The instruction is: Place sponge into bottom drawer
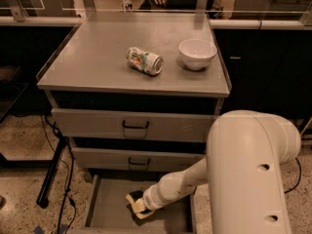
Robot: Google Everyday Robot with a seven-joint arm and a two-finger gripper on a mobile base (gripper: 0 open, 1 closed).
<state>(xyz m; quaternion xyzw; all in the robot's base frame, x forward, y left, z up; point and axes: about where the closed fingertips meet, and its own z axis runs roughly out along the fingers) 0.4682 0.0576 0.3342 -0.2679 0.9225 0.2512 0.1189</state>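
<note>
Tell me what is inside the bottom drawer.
A sponge lies inside the bottom drawer, with the claw right at it. Left of it, only grey drawer floor shows. The arm covers the floor's right part and some of the sponge, so those cannot be seen.

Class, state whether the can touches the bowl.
Apart: camera view shows bare tabletop between can and bowl. The gripper sits in the bottom drawer, by the sponge.

Gripper point(140, 207) low inside open bottom drawer point(109, 211), bare floor beside it, drawer fronts point(134, 126) above and behind
</note>
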